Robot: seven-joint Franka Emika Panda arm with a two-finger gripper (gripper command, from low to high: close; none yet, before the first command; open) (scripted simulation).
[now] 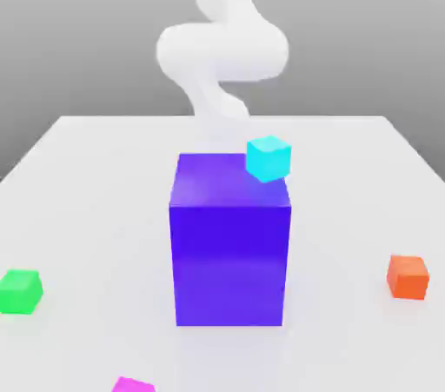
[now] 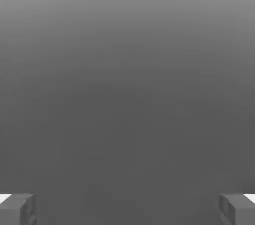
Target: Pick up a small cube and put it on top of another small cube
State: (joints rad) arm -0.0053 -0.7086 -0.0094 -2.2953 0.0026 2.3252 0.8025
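Right at the front edge of the exterior view sits the small magenta cube [image 1: 133, 384], partly cut off by the frame, resting on the white table [image 1: 78, 199]. Over toward the exterior view's left, a bit further back, is the small green cube [image 1: 20, 291], also flat on the table and well apart from the magenta one. So those two aren't stacked or touching at all.

Between them and the back of the table stands the big blue-purple block [image 1: 229, 242], pretty much dead centre. A cyan cube [image 1: 268, 158] shows at its upper far corner on the exterior view's right side; can't tell if it's resting on the block or sitting behind it. An orange cube [image 1: 408, 277] is off on its own near the exterior view's right edge.

The white arm [image 1: 222, 51] rises behind the block. In the hand view the gripper [image 2: 127, 209] has its fingers [image 2: 17, 209] spread wide with nothing between them, just grey background.
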